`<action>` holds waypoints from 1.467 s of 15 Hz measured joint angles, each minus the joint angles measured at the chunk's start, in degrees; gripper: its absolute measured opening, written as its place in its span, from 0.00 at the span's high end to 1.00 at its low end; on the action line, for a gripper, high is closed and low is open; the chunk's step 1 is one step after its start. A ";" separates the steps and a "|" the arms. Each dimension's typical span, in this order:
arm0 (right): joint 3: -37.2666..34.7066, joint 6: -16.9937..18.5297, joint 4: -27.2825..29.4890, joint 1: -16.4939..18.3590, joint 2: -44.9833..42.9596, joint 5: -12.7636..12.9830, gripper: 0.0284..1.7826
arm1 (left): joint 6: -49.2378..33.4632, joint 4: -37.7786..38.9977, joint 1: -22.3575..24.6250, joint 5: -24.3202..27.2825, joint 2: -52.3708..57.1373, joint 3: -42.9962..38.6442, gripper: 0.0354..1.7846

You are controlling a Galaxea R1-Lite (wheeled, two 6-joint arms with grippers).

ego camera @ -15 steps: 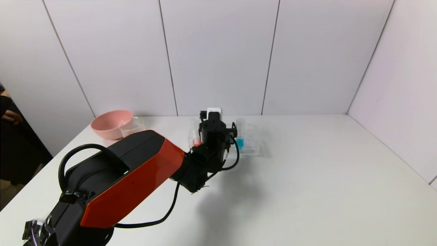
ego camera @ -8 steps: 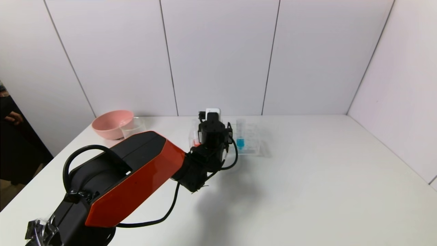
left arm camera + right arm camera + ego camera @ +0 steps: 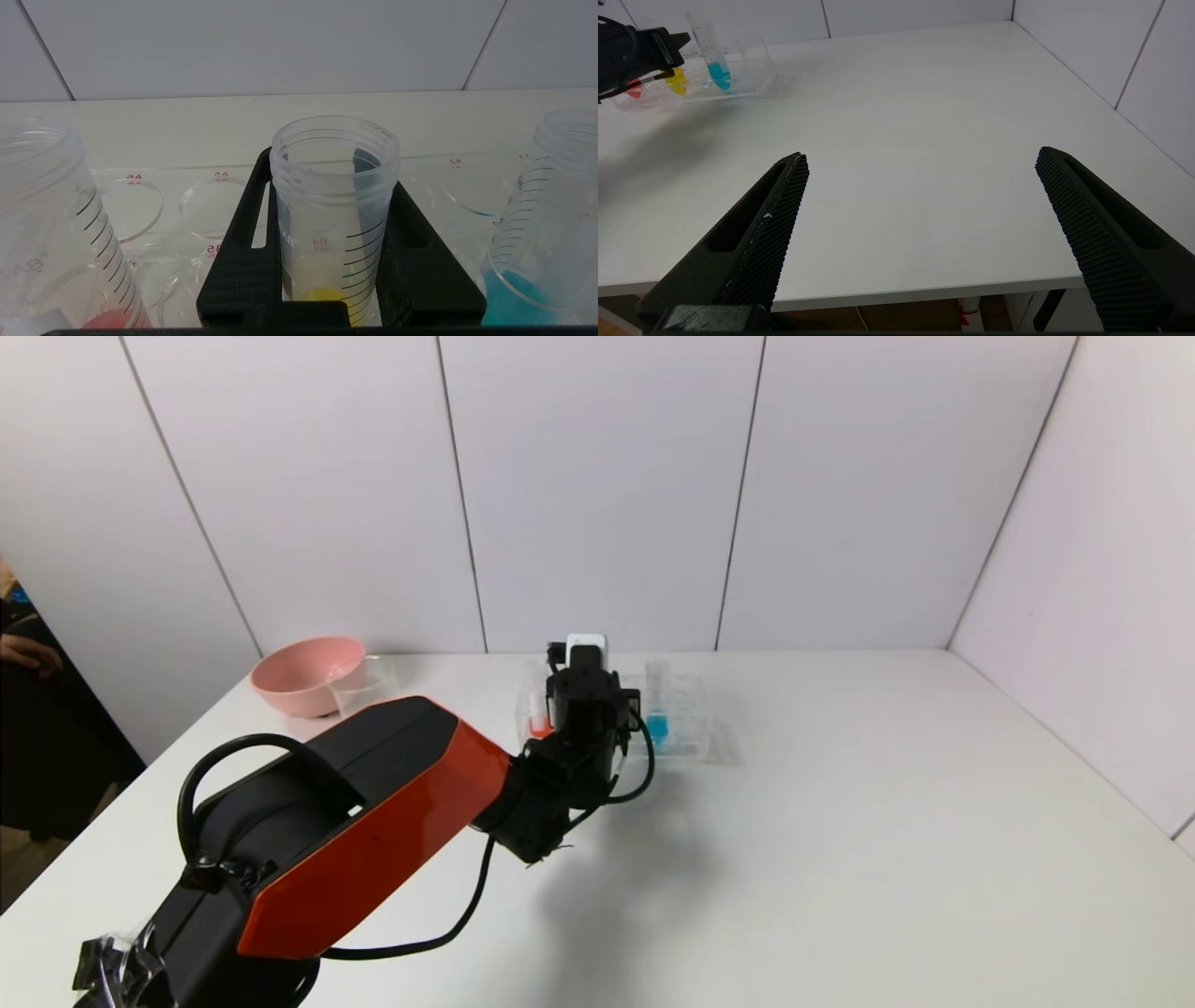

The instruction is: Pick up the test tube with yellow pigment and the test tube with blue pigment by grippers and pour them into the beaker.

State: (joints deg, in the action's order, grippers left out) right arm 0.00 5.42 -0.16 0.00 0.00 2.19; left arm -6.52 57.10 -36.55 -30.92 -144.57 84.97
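Yellow tube upright between left gripper fingers — touching both

Yellow-pigment tube upright between left fingers, blue-pigment tube beside

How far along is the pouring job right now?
Nothing is poured yet. The left gripper has its jaws either side of the yellow tube, which sits in the rack. The blue tube is untouched, the beaker looks empty, and the right gripper waits open.
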 joint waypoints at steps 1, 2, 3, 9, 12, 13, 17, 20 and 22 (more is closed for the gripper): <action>0.00 0.00 0.00 0.00 0.00 0.00 0.00 | 0.02 0.00 -0.11 -0.06 0.00 -0.07 0.71; 0.00 0.00 0.00 0.00 0.00 0.00 0.00 | 0.02 -0.02 -0.18 -0.09 0.00 -0.11 0.71; 0.00 0.00 0.00 0.00 0.00 0.00 0.00 | 0.05 -0.05 -0.22 -0.09 0.00 -0.16 0.71; 0.00 0.00 0.02 0.00 0.00 0.00 0.00 | 0.02 -1.45 -0.28 -0.12 1.21 -0.49 0.71; 0.00 0.00 0.00 0.00 0.00 0.00 0.00 | 0.38 -1.90 -0.39 -0.15 2.58 -1.16 0.71; 0.00 0.00 0.00 0.00 0.00 0.00 0.00 | 0.60 -2.34 -0.44 -0.20 3.23 -1.37 0.71; 0.00 0.00 0.02 0.00 0.00 0.00 0.00 | 0.82 -4.85 -0.55 -0.34 6.83 -1.76 0.71; 0.00 0.00 0.00 0.00 0.00 0.00 0.00 | 1.43 -5.18 -1.49 -0.72 9.75 -3.19 0.71; 0.00 0.00 0.00 0.00 0.00 0.00 0.00 | 1.56 -5.84 -2.01 -0.95 11.57 -3.72 0.71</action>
State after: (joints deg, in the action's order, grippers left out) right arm 0.00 5.42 -0.16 0.00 0.00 2.19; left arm -4.96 51.26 -38.56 -31.87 -133.00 81.25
